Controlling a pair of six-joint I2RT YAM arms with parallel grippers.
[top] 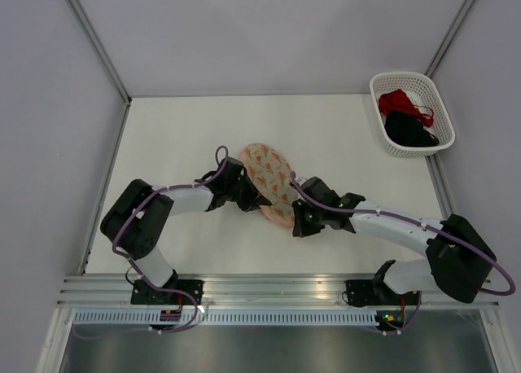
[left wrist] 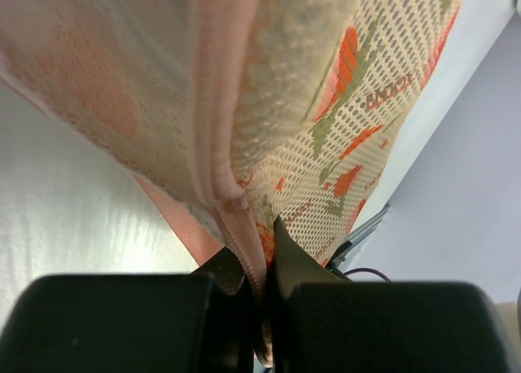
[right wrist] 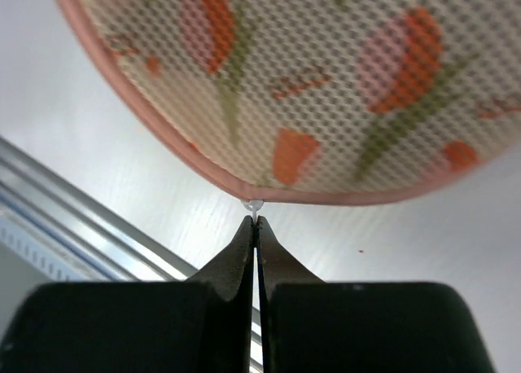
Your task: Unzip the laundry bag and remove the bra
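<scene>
The laundry bag (top: 267,177), beige-pink with orange-red and green leafy print, lies at the table's middle between both arms. My left gripper (top: 251,200) is shut on its pink zip edge (left wrist: 244,243) at the near left side; the mesh bag (left wrist: 350,104) fills the left wrist view. My right gripper (top: 295,223) is shut on the small white zip pull (right wrist: 255,206) at the bag's pink rim (right wrist: 244,182), at its near right end. The bra is not in view; I cannot tell whether the bag holds one.
A white lattice basket (top: 440,116) stands at the back right with a red garment (top: 399,103) in it. Metal rails (top: 277,287) run along the near edge. Grey walls close the left, back and right sides.
</scene>
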